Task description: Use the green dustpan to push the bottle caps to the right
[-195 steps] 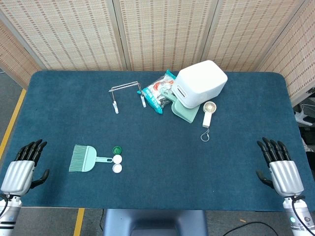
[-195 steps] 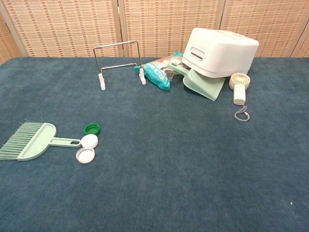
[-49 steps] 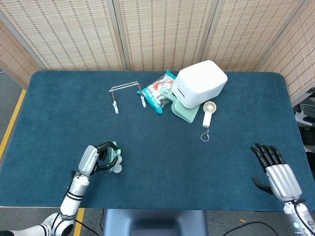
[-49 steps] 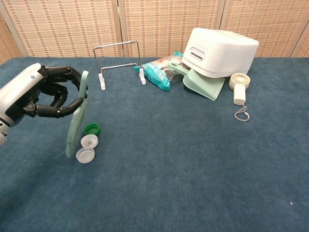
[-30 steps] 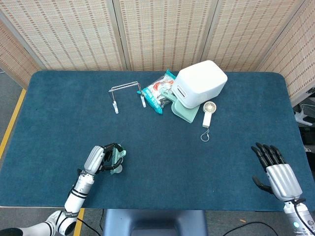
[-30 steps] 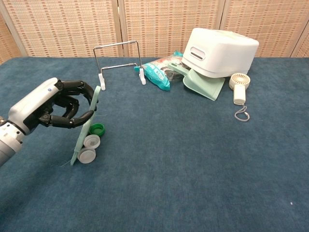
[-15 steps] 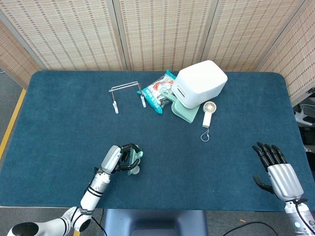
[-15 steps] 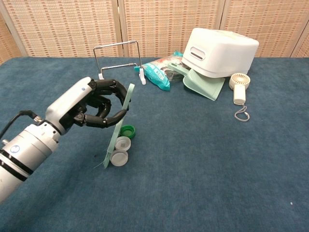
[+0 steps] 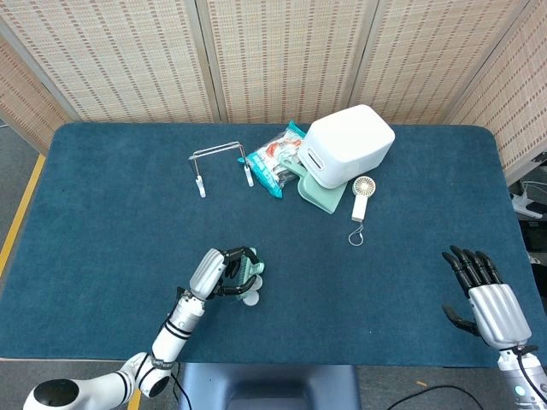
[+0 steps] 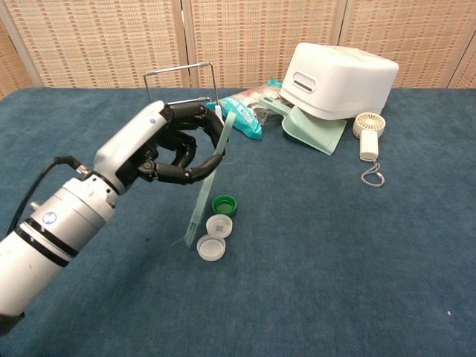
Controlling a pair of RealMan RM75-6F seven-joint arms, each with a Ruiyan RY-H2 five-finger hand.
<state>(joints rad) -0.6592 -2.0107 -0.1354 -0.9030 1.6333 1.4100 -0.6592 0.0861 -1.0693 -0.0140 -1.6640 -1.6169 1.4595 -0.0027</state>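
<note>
My left hand (image 10: 167, 149) grips a pale green hand brush (image 10: 208, 186) and holds it upright, its lower end on the blue cloth. Just right of that end lie three bottle caps: a green cap (image 10: 224, 204), a white cap (image 10: 219, 224) and another white cap (image 10: 211, 248). In the head view the left hand (image 9: 224, 272) and the brush (image 9: 246, 275) sit near the table's front, left of centre, with a white cap (image 9: 250, 299) beside them. A green dustpan (image 10: 316, 130) lies at the back, partly under the white box. My right hand (image 9: 489, 299) hovers open at the front right edge.
At the back stand a white box (image 10: 338, 78), a snack packet (image 10: 242, 108), a wire rack (image 10: 182, 93) and a small hand fan (image 10: 368, 134) with a cord loop. The blue cloth (image 10: 335, 245) stretches right of the caps.
My left hand has swept the brush to the right, and the three caps have slid right with it. The right hand has barely moved.
</note>
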